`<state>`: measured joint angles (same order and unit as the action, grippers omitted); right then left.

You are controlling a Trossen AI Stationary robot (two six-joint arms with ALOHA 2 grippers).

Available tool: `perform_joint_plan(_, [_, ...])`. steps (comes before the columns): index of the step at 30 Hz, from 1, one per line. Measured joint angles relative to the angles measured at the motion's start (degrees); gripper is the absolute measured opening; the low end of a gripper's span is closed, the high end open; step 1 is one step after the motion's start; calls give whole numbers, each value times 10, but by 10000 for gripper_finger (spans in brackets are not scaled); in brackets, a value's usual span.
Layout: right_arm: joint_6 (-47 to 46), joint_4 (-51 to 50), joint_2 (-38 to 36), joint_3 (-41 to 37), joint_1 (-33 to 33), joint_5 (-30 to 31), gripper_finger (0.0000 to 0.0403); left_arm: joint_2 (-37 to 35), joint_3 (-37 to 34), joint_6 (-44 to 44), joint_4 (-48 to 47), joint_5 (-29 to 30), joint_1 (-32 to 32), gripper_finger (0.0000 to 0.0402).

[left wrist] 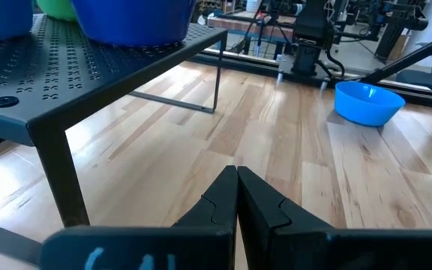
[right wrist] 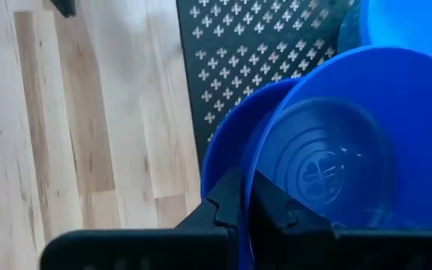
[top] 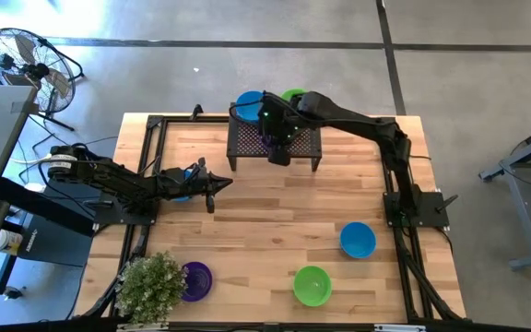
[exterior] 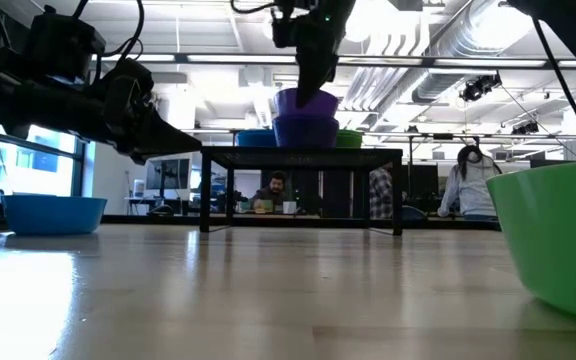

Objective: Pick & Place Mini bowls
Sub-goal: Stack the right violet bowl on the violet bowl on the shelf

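The right gripper (top: 278, 152) is hanging over the black perforated rack (top: 247, 140) at the far side of the table, its fingers pinched tight on the rim of a purple mini bowl (exterior: 306, 117), which in the low view is showing lifted and tilted in a nested purple bowl on the rack top; the right wrist view is showing the dark fingers biting one bowl wall with a second bowl nested under it. My judgement is that the step in hand is taking a bowl off the rack stack; whether the lower bowl is coming up with it I cannot tell. The next move is calling for the right fingers to open and let go of the bowl over the rack. The left gripper (top: 212, 185) is waiting low over the left side of the table, fingers pressed together on nothing. Other bowls are lying loose: a blue bowl (top: 358, 239) and a green bowl (top: 312, 285) on the near right, a purple bowl (top: 196, 280) beside the potted plant (top: 151, 288). The bowls are glossy, round, thin-walled plastic with ribbed bases; the rack is matt punched metal on slim legs; the table (top: 275, 221) is pale planked wood.
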<state>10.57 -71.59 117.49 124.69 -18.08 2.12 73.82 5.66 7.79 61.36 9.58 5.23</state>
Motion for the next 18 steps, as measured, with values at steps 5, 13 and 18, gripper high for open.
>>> perform_joint_plan(5, [0, -5, 6, 0, -5, -25, 6, 0, 0, 0, -3, 0, 0, 0])
perform_joint_plan(13, [8, -7, 19, 0, -6, -27, 16, 0, 0, 0, -3, 0, 0, 0])
perform_joint_plan(18, [15, -1, 20, 1, -5, -24, 57, 0, 0, 0, -3, -1, 0, 0])
